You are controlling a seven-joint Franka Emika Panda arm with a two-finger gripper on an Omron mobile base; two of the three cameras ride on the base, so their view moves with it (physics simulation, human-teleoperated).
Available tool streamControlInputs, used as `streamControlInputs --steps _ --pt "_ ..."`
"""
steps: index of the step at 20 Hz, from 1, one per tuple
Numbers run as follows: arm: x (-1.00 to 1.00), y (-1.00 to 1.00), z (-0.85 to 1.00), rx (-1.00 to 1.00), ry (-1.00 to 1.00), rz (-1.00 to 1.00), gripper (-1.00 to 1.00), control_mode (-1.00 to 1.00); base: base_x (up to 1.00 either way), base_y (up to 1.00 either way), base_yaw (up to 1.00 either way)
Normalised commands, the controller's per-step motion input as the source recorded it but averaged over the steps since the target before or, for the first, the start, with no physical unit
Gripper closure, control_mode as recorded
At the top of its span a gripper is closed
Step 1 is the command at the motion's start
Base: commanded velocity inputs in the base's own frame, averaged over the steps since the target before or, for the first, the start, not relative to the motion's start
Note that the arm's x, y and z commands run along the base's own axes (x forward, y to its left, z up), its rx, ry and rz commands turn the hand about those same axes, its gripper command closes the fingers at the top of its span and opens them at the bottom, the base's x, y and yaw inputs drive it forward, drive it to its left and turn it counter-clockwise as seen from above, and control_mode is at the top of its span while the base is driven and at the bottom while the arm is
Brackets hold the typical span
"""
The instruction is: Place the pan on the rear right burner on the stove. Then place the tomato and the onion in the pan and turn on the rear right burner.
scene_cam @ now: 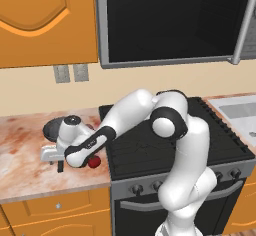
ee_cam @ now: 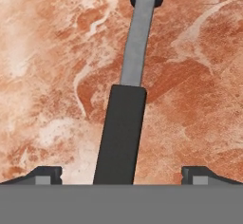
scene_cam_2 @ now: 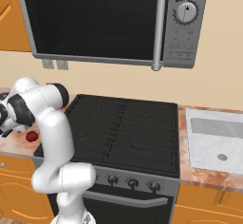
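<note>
The pan (scene_cam: 51, 129) lies on the marble counter left of the stove (scene_cam: 220, 140), its dark bowl partly hidden by my hand. In the hand view its long handle (ee_cam: 121, 133) runs straight up from between my two fingertips. My gripper (ee_cam: 121, 175) is open and straddles the black grip; touch cannot be told. In the left base view the gripper (scene_cam: 59, 164) points down at the counter. The tomato (scene_cam: 93, 162) (scene_cam_2: 32, 136) rests on the counter just right of my hand. The rear right burner (scene_cam_2: 153, 110) is bare. The onion is hidden.
A microwave (scene_cam_2: 109, 23) hangs over the stove (scene_cam_2: 128, 128), its door handle (scene_cam_2: 159, 28) sticking out. Dark knobs (scene_cam_2: 133, 183) line the front panel. A sink (scene_cam_2: 216, 140) sits right of the cooktop. My arm's elbow (scene_cam: 167, 122) hovers over the left burners.
</note>
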Motion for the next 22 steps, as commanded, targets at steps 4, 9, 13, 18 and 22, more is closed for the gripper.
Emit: streamControlInputs --steps 4,9,13,18,22 --pt "0.0 0.0 -0.15 0.0 0.02 0.0 -1.0 -1.0 0.0 0.0 0.0" --pt "0.0 0.0 -0.2 0.0 0.03 0.0 -1.0 -1.0 0.0 0.0 0.0" --pt "0.0 0.04 -0.07 0.0 0.03 0.0 -1.0 -1.0 0.0 0.0 0.0" --pt "0.0 0.0 0.0 0.0 0.03 0.0 -1.0 -1.0 0.0 0.0 0.0" --pt "0.0 0.02 0.0 0.0 0.0 0.0 1.0 -1.0 0.0 0.0 0.0"
